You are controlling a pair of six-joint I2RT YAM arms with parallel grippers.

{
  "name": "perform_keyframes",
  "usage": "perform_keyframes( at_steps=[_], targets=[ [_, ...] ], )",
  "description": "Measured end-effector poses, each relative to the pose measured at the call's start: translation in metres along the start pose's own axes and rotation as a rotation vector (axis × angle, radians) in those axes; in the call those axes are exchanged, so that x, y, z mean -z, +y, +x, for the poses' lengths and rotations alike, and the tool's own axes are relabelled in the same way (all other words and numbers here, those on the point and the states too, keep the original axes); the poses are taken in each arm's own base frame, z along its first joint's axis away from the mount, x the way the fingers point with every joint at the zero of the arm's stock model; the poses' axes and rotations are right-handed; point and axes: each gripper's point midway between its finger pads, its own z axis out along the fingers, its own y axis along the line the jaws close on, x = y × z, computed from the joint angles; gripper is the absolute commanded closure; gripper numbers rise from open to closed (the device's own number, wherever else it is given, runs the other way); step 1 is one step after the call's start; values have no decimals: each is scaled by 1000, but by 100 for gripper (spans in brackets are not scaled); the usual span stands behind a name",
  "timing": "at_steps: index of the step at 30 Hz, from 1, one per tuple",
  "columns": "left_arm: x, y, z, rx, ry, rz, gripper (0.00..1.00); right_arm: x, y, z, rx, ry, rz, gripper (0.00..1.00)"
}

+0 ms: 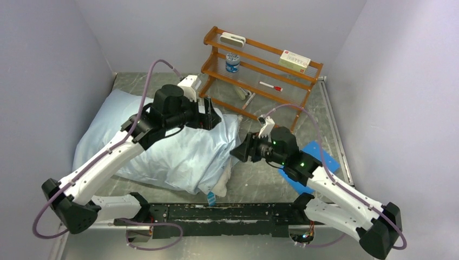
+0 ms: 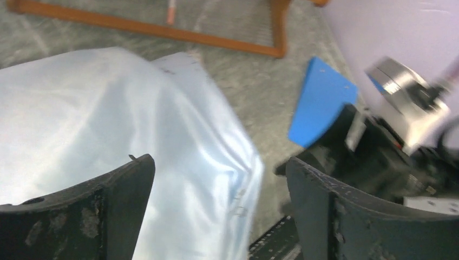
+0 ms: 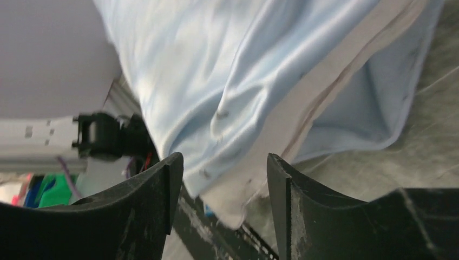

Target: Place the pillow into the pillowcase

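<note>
Pillowcase [image 1: 162,146] is laid on the desk [image 1: 260,184], left of centre, with the pillow [image 1: 221,184] nearly all inside (off-white edge exposed at the near-right mouth). Left end effector [image 1: 212,116] and right end effector [image 1: 238,149] are held with jaws apart and empty by that mouth, likely for tucking.

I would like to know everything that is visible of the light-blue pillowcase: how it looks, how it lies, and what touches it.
The pillowcase is thin, glossy, pale-blue cloth, wrinkled and plump with the pillow inside. The pillow's off-white edge shows at the open mouth, on the side toward the right arm. The pillowcase lies on the left half of the grey table, under the left arm. The left gripper and right gripper stand open near that mouth, gripping nothing.
</note>
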Motion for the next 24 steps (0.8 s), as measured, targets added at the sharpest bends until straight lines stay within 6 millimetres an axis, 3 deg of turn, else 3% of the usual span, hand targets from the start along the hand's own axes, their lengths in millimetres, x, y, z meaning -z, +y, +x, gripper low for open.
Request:
perform_keyframes(
  at_steps=[6, 9, 14, 19, 24],
  targets=[
    [-17, 60, 11, 46, 65, -124, 4, 13, 23, 58, -83, 115, -156, 24],
    [-16, 84, 18, 90, 88, -151, 4, 18, 39, 77, -97, 158, -215, 12],
    [-3, 114, 29, 121, 85, -197, 4, 19, 57, 87, -101, 162, -288, 9],
    [10, 125, 48, 143, 89, -199, 6, 17, 62, 86, -122, 125, -313, 7],
    [13, 132, 73, 163, 118, -191, 6, 14, 56, 98, -138, 122, -311, 16]
  ],
)
